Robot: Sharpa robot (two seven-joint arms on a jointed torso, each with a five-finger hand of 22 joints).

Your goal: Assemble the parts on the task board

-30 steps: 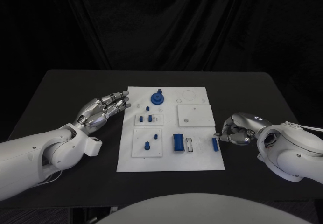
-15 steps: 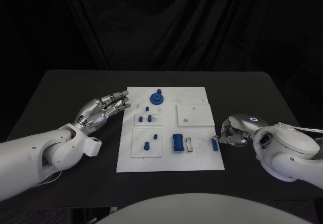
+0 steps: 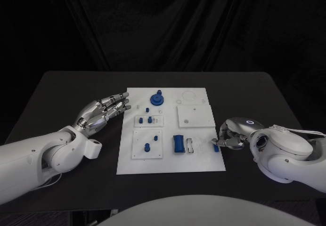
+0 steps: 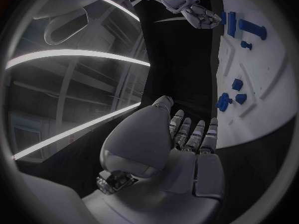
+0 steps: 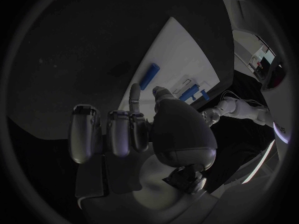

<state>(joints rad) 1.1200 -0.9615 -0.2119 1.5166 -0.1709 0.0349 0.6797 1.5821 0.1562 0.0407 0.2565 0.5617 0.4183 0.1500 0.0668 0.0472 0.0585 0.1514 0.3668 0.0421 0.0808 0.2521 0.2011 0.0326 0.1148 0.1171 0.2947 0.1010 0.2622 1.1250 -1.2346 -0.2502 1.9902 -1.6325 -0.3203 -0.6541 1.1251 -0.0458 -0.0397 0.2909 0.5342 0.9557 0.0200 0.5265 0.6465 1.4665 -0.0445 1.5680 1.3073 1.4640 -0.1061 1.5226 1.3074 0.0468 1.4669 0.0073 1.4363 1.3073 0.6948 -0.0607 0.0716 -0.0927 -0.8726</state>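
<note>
The white task board (image 3: 170,160) lies mid-table with several blue parts on it: a round knobbed piece (image 3: 158,99), small pegs (image 3: 146,120), a block (image 3: 178,143) and a slim bar (image 3: 216,147) at the right edge. My right hand (image 3: 231,134) sits at that edge with its fingers curled in. In the right wrist view one fingertip (image 5: 134,90) reaches close to the bar (image 5: 148,76), which lies flat on the board and is not gripped. My left hand (image 3: 101,110) hovers by the board's left edge with its fingers (image 4: 193,134) spread and nothing in them.
A square white plate (image 3: 195,116) and two smaller inset plates (image 3: 149,143) sit on the board. Bare black table surrounds the board on all sides. The left wrist view shows the right hand (image 4: 187,5) across the board (image 4: 274,59).
My right hand and forearm have edged a little left, closer to the board's right edge and the blue bar. The left hand has stayed put.
</note>
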